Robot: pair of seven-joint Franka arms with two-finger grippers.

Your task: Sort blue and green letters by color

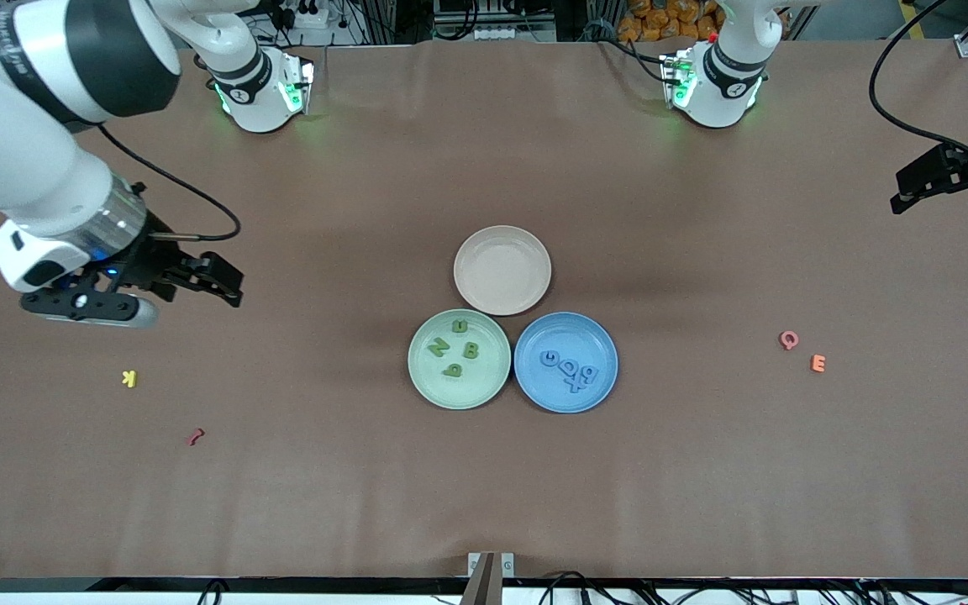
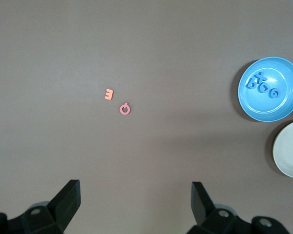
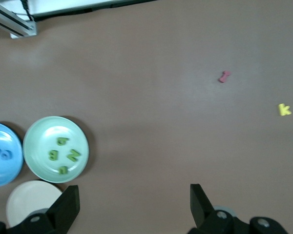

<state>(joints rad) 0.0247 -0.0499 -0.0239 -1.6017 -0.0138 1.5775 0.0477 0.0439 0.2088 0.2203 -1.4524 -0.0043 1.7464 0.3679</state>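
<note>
Four green letters (image 1: 455,348) lie in the green plate (image 1: 484,385). Four light blue letters (image 1: 570,370) lie bunched in the blue plate (image 1: 547,393) beside it. Both plates sit mid-table. My right gripper (image 1: 228,287) is open and empty, up over bare table toward the right arm's end. My left gripper (image 1: 904,192) is open and empty, up over the left arm's end. The left wrist view shows the blue plate (image 2: 276,108) with its letters (image 2: 263,84). The right wrist view shows the green plate (image 3: 41,132) with its letters (image 3: 63,153).
An empty beige plate (image 1: 502,270) touches the green plate, farther from the front camera. A yellow K (image 1: 129,378) and a dark red piece (image 1: 195,436) lie toward the right arm's end. A pink Q (image 1: 788,339) and an orange E (image 1: 818,363) lie toward the left arm's end.
</note>
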